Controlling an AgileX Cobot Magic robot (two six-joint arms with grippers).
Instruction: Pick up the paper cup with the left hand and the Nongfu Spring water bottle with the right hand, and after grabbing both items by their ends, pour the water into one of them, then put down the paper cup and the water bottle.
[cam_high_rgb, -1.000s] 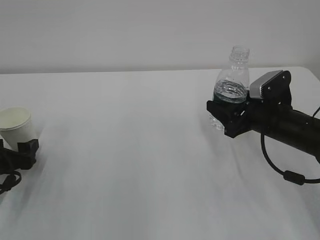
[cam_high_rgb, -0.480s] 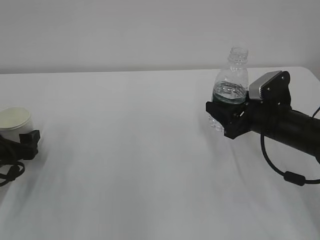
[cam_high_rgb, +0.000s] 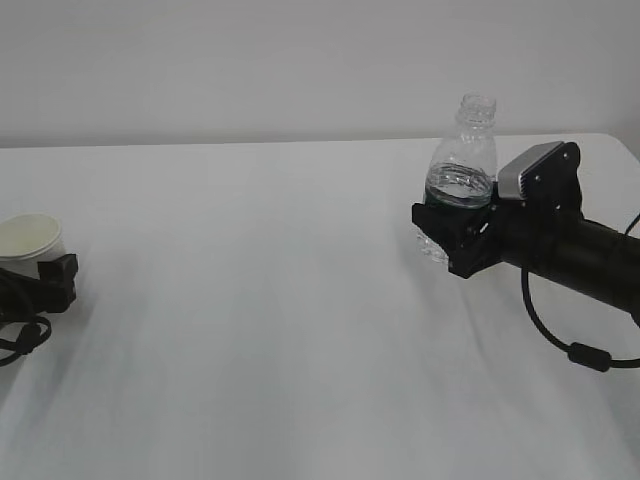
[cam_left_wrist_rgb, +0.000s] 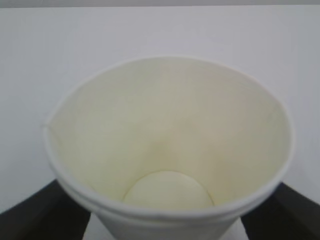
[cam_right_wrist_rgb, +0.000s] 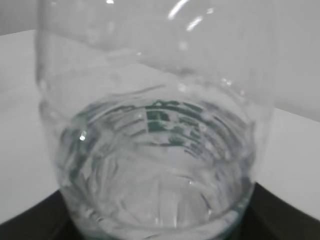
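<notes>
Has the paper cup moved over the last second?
No. The paper cup has stayed in place, judged against the table's far edge; it remains at the far left, between the left gripper's jaws.

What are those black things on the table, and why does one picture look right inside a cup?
Those black things are two robot arms, each ending in a pincer called a gripper. The wide picture is taken from in front of the white table. The other two come from little cameras on the arms' wrists, so they look very close up.

On the left, the left gripper has its fingers on either side of a small white paper cup. Its wrist camera looks straight down into the cup, which is empty and dry inside.

On the right, the right gripper holds a clear water bottle upright around its lower part. The bottle has no cap, and there is some water at the bottom. That camera looks through the plastic.
</notes>
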